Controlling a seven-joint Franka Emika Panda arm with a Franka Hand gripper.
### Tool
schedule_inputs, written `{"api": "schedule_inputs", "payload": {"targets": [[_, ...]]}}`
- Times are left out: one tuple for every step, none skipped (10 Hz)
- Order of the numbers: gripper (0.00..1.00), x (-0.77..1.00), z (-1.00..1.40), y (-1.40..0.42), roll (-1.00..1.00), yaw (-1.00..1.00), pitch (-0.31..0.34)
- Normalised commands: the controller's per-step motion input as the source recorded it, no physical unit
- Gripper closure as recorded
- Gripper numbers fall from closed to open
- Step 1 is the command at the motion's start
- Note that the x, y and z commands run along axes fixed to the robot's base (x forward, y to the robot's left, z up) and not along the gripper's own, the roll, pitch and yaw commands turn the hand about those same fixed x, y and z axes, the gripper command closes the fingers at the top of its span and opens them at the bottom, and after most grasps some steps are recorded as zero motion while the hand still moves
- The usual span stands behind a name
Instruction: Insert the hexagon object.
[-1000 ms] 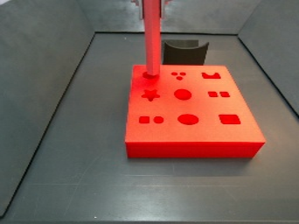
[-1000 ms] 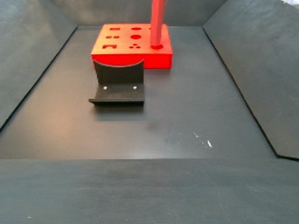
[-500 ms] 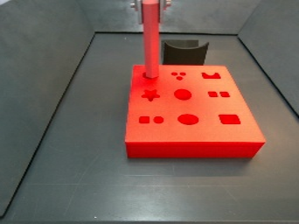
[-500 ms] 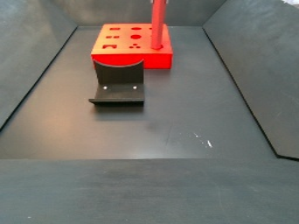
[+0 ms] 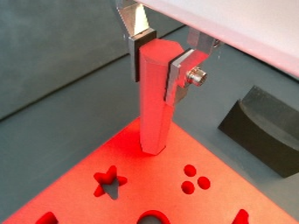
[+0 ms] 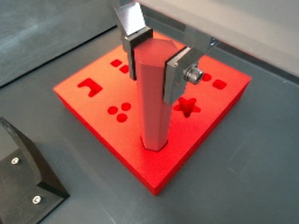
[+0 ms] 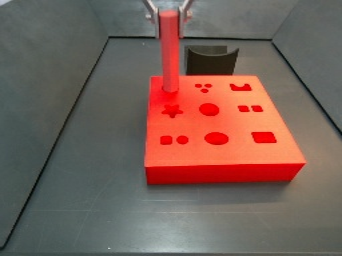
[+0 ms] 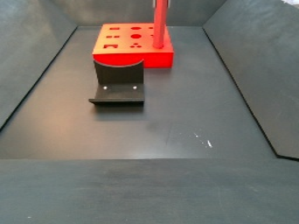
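Observation:
The hexagon object (image 5: 156, 96) is a long bright red six-sided rod, upright, with its lower end at a corner hole of the big red block (image 5: 128, 188). It shows in both wrist views (image 6: 155, 96) and both side views (image 7: 167, 55) (image 8: 158, 24). My gripper (image 5: 162, 61) is shut on the rod's upper end, silver fingers (image 5: 184, 73) flat against two opposite faces. In a side view only the finger tips show at the frame's top edge (image 7: 168, 12). The block (image 7: 217, 128) has several shaped holes, among them a star (image 7: 171, 110).
The dark L-shaped fixture (image 8: 118, 81) stands near the block on the dark floor; it also shows in both wrist views (image 5: 267, 131) (image 6: 21, 179) and behind the block in a side view (image 7: 211, 58). Grey walls (image 7: 74, 90) slope up round the floor.
The gripper has come down with the rod; its fingers now show at the top of a side view. The rod's lower end stays at the same corner of the block.

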Motion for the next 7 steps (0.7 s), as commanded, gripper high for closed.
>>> {"api": "schedule_inputs", "payload": {"targets": [[1.00,0.56,-0.69,0.19,0.18,0.00,0.000],[1.00,0.49,-0.77,0.27,0.23,0.00,0.000],[1.00,0.31,-0.65,0.18,0.31,0.00,0.023],[1.00,0.00,-0.31,0.00,0.14,-0.03,0.000],[1.00,0.00,0.00,0.00,0.03,0.00,0.000],[1.00,0.00,0.00,0.00,0.00,0.00,0.009],[1.00,0.00,0.00,0.00,0.00,0.00,0.000]]}}
